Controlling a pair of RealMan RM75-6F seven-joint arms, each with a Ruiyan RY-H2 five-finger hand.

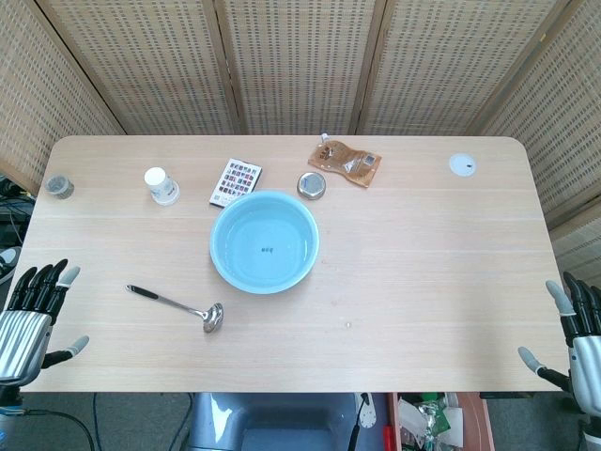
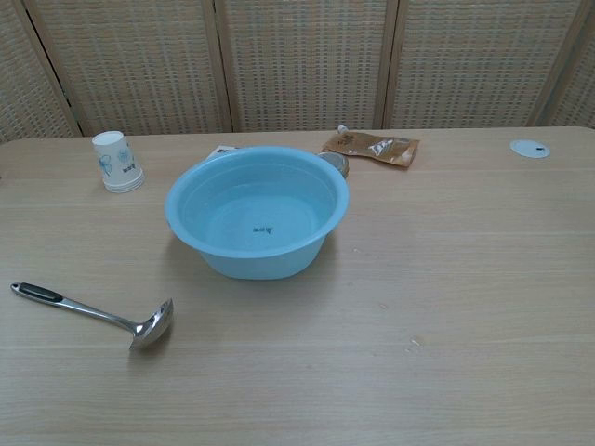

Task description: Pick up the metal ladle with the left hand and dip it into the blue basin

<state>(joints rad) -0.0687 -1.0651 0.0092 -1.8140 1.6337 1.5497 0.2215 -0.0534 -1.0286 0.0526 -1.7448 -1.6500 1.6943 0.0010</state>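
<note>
So the ladle (image 1: 175,304) is lying flat on the worktop (image 1: 423,282), near-left of the basin (image 1: 264,241) and clear of it. Its long axis runs left to right with a slight slant: black grip end to the far left, bowl end to the near right, pointing toward the basin.

The left hand (image 1: 36,318) sits off the worktop's near-left corner, fingers spread, holding nothing. The ladle is to its right and the black grip is the end closest to it, so that looks like the natural place to grab. The right hand (image 1: 575,334) is way over at the near-right edge, also released and empty, much further from the ladle.

As for writing, there's a small dark mark on the basin floor and some print on the paper cup (image 2: 117,161), both too small to read.
</note>
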